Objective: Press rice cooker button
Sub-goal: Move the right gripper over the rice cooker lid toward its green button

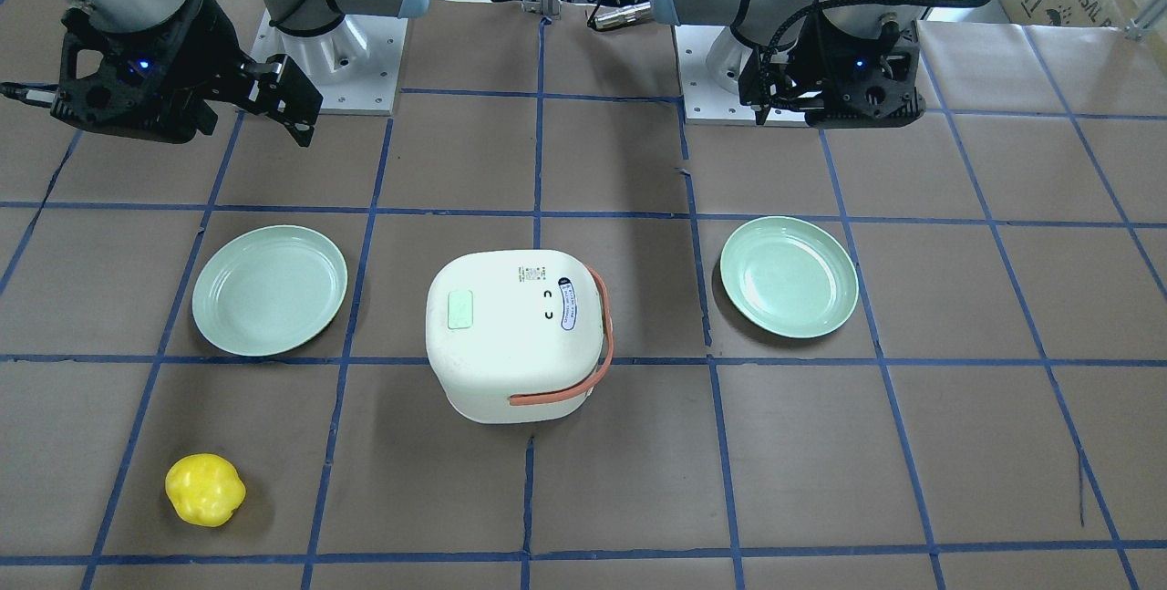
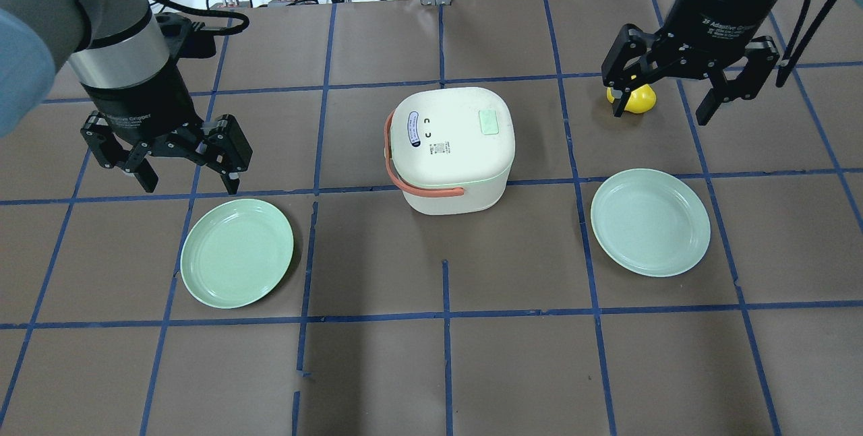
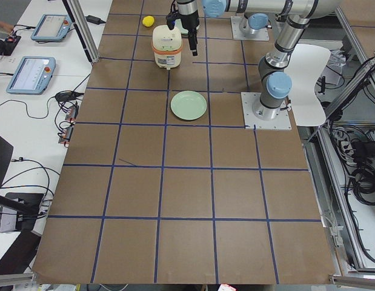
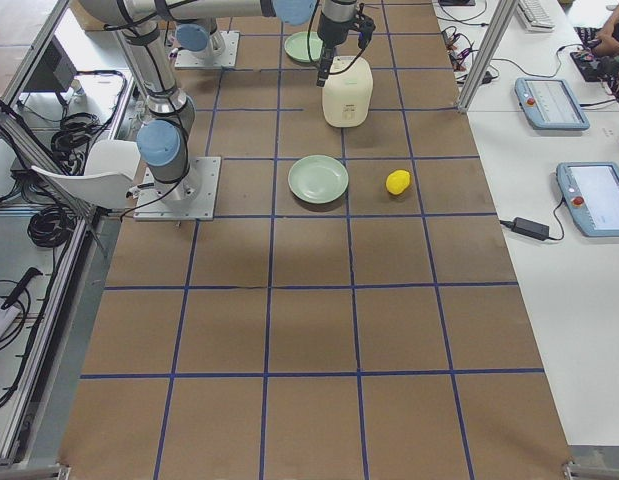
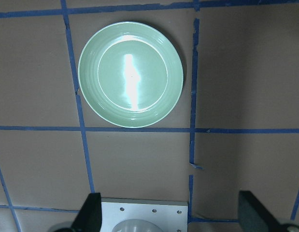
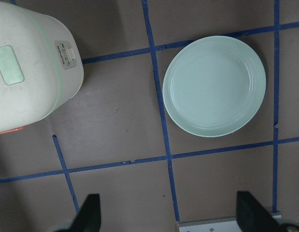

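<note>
The white rice cooker (image 2: 452, 153) stands mid-table with its lid shut and its orange strap handle (image 2: 398, 173) lying around one side. A pale green rectangular button (image 2: 488, 122) sits on the lid and also shows in the front view (image 1: 460, 309) and the right wrist view (image 6: 9, 65). My left gripper (image 2: 190, 180) is open and empty, hovering well left of the cooker. My right gripper (image 2: 661, 112) is open and empty, hovering right of the cooker. Neither touches it.
Two pale green plates lie on either side of the cooker, one on the left (image 2: 237, 253) and one on the right (image 2: 650, 222). A yellow object (image 2: 634, 99) lies beyond the right plate. Blue tape lines grid the brown table.
</note>
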Robot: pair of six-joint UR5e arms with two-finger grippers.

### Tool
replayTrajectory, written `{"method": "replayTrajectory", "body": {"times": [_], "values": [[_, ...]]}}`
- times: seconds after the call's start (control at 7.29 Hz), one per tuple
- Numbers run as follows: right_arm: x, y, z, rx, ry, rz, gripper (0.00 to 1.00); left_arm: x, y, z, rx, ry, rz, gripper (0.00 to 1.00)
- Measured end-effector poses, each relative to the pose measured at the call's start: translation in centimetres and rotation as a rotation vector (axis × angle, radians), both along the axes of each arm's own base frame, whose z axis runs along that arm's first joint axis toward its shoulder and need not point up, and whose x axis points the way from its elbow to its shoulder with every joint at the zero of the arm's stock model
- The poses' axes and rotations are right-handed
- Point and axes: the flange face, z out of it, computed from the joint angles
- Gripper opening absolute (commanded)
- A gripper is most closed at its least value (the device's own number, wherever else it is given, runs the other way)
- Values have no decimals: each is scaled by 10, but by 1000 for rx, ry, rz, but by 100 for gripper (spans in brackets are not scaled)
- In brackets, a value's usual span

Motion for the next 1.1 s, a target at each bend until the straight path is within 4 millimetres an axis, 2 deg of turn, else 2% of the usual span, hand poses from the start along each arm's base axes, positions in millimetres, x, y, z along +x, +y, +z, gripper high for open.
{"method": "replayTrajectory", "body": {"times": [0.27, 0.55, 0.69, 0.82, 0.96, 1.1], "values": [[1, -1, 2, -6, -1, 0, 100, 0, 0, 0, 1, 0, 0, 100], [14, -6, 3, -40, 0, 5, 98, 0, 0, 0, 0, 0, 0, 100], [33, -8, -1, -52, 3, 16, 83, 0, 0, 0, 0, 0, 0, 100], [59, -12, -10, -64, 7, 20, 61, 0, 0, 0, 1, -1, 0, 100], [87, -19, -24, -70, 9, 19, 40, 0, 0, 0, 0, 0, 0, 100], [114, -25, -40, -68, 9, 23, 23, 0, 0, 0, 0, 0, 0, 100]]}}
